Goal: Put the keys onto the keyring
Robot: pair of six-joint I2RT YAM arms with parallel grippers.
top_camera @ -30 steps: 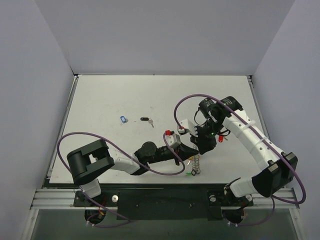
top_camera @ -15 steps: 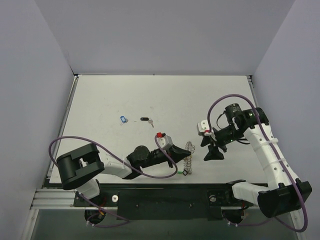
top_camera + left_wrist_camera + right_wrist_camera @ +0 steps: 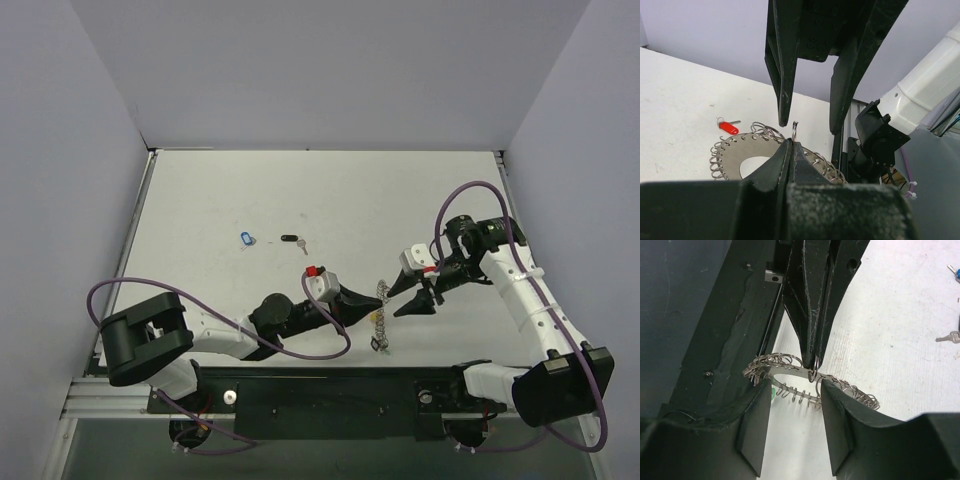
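The keyring (image 3: 380, 308), a flat silver ring rimmed with wire loops, hangs just above the table's near middle. My left gripper (image 3: 371, 301) is shut on one of its small loops (image 3: 794, 131), with the plate (image 3: 735, 156) below the loop. Facing it from the right, my right gripper (image 3: 399, 300) is open, its fingers (image 3: 754, 426) either side of the keyring (image 3: 790, 371) without touching. A green tag (image 3: 378, 345) dangles from the ring. A red key (image 3: 728, 125) lies on the table beyond it. A blue key (image 3: 247, 239) and a black key (image 3: 292, 240) lie further left.
The table's near edge and the black base rail (image 3: 330, 395) lie just below the keyring. Purple cables (image 3: 330, 350) loop off both arms. Grey walls close in the white table (image 3: 300, 190) on three sides.
My right gripper opened, swung away to the right, then came back left to face the keyring. The left arm drew back leftward, still holding the keyring.
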